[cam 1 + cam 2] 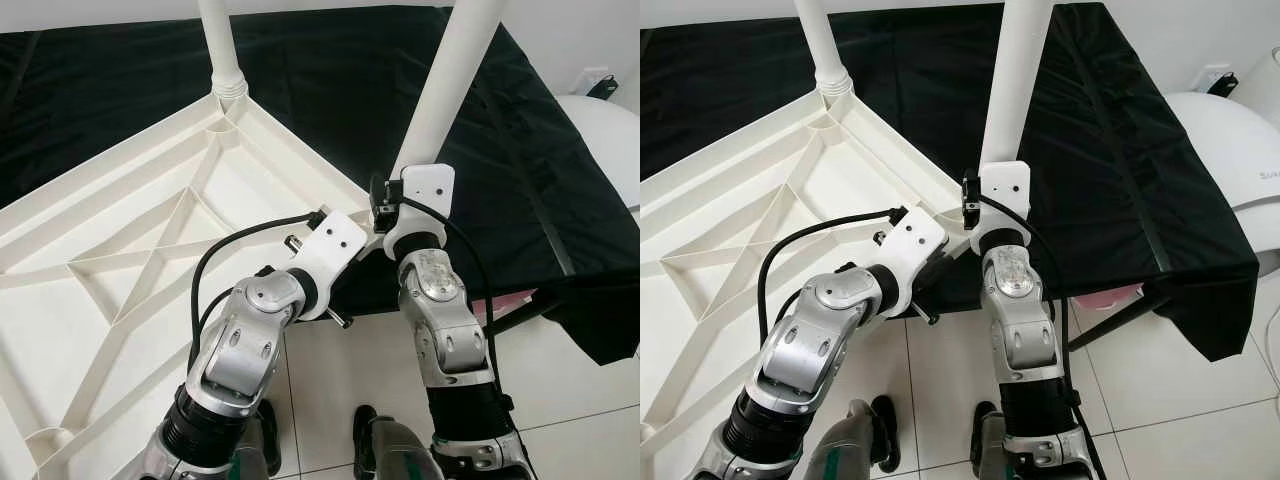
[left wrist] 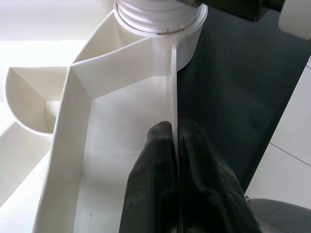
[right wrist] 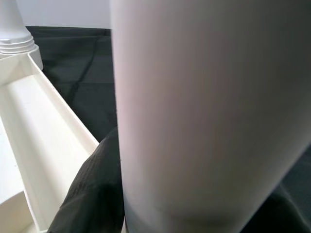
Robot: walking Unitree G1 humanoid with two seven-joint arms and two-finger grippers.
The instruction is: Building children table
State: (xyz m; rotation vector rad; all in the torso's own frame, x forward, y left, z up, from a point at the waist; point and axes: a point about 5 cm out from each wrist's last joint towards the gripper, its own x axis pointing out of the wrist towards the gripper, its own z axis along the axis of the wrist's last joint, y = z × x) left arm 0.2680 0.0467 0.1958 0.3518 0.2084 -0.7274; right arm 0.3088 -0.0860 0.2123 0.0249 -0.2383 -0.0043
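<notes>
A white children's tabletop [image 1: 120, 260] lies upside down, its ribbed underside up, resting on a work surface draped in black cloth [image 1: 330, 90]. One white leg [image 1: 222, 45] stands screwed into the far corner socket. A second white leg [image 1: 450, 75] rises at the near corner by the table's edge. The right gripper [image 3: 104, 194] is clamped around this leg low down. The left gripper [image 2: 176, 170] pinches the tabletop's thin side wall, one black finger on each face, just below that leg's socket. White tiled floor [image 1: 560, 390] lies beneath.
</notes>
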